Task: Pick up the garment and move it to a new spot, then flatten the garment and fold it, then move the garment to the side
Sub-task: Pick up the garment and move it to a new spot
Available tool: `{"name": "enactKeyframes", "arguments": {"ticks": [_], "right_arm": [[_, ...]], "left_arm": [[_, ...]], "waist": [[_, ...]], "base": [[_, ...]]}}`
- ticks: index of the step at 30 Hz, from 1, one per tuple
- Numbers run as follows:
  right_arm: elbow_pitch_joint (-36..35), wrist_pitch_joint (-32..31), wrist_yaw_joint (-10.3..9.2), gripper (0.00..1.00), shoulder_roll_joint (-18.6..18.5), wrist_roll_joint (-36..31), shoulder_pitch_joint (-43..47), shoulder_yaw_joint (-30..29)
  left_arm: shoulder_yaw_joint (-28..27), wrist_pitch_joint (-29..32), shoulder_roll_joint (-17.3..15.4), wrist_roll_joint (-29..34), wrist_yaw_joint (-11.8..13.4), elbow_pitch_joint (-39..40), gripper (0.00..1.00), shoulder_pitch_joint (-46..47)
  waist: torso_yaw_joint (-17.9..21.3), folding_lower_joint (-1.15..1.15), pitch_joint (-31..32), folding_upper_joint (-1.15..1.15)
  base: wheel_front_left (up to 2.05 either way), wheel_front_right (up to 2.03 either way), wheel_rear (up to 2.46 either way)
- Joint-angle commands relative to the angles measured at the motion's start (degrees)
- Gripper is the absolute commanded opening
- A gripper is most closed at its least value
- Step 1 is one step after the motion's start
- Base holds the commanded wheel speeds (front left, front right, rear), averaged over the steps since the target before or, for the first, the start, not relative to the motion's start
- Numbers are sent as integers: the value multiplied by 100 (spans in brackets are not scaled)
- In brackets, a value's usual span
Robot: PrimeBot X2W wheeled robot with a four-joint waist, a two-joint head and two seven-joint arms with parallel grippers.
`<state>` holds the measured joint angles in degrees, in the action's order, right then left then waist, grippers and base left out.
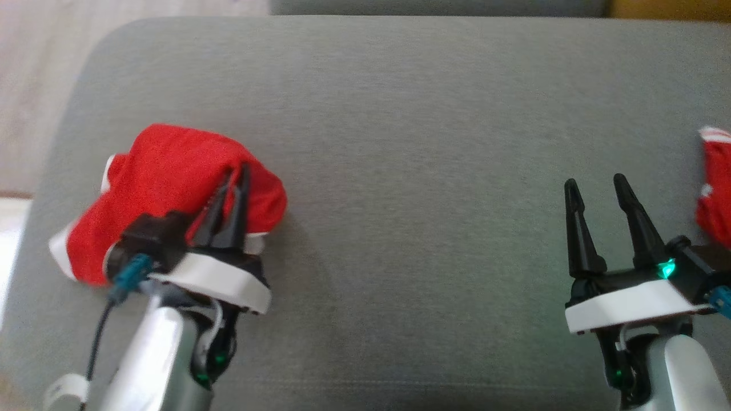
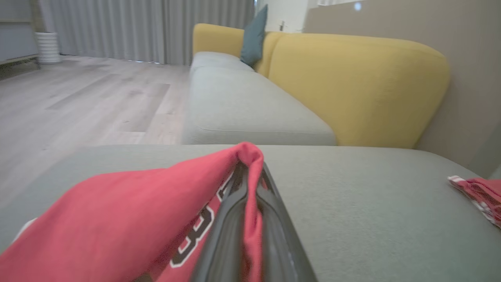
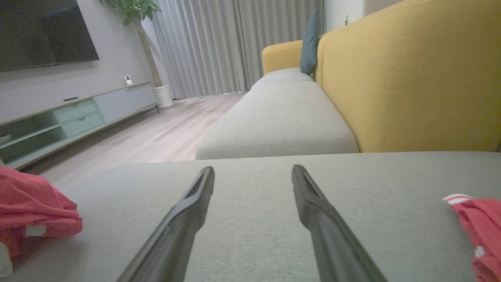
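Two red garments (image 1: 171, 171); left fingers (image 1: 240, 208) pinch one (right fingers (image 1: 578, 228) apart).

soft even indoor light, no hard shadows, head view a bit soft w/ pale floor (image 1: 34, 85) blown out at left, green led glow by right gripper (image 1: 595, 181), left wrist view's near fingers (image 2: 223, 243) blurred, right wrist view dimmer, wide-angle bend at edges

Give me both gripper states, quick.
Left gripper: shut on the garment.
Right gripper: open, empty.
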<state>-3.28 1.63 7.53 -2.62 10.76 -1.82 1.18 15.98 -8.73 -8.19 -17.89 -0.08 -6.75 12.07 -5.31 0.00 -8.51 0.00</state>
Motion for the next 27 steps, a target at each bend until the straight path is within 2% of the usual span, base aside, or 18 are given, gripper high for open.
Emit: {"name": "enactKeyframes", "arguments": {"ticks": [1, 8, 13, 18, 25, 26, 27], "right_arm": [[-193, 88, -4, 100, -26, 39, -157, 147], [-222, 190, -4, 100, -26, 88, -199, 157], [-233, 309, -4, 100, -26, 120, -194, 164], [-234, 434, -4, 100, -26, 222, -189, 167], [-100, 569, -4, 100, -26, 325, -256, 250], [-71, 582, -4, 100, -26, 331, -265, 250], [-18, 593, -4, 100, -26, 322, -250, 236]], "left_arm": [[-108, 13, -27, 45, -46, 248, 0, 317], [463, 78, 185, 171, -338, 207, 0, 906], [802, 69, 307, 246, -448, 159, 0, 1369], [1129, 52, 385, 221, -549, -79, 0, 1665], [1640, 42, 360, 234, -669, -861, 0, 1810], [1704, 6, 352, 244, -677, -936, 19, 1811], [1859, -61, 345, 286, -691, -1038, 100, 1797]], "waist": [[417, 0, -133, 0], [1360, 0, -441, 0], [1872, 0, -667, 0], [2060, 0, -906, 0], [2071, 0, -1113, 0], [2049, 0, -1118, 0], [1958, 0, -1082, 0]], "base": [[0, 0, 0], [0, 0, 0], [0, 0, 0], [0, 0, 0], [0, 0, 0], [0, 0, 0], [0, 0, 0]]}}
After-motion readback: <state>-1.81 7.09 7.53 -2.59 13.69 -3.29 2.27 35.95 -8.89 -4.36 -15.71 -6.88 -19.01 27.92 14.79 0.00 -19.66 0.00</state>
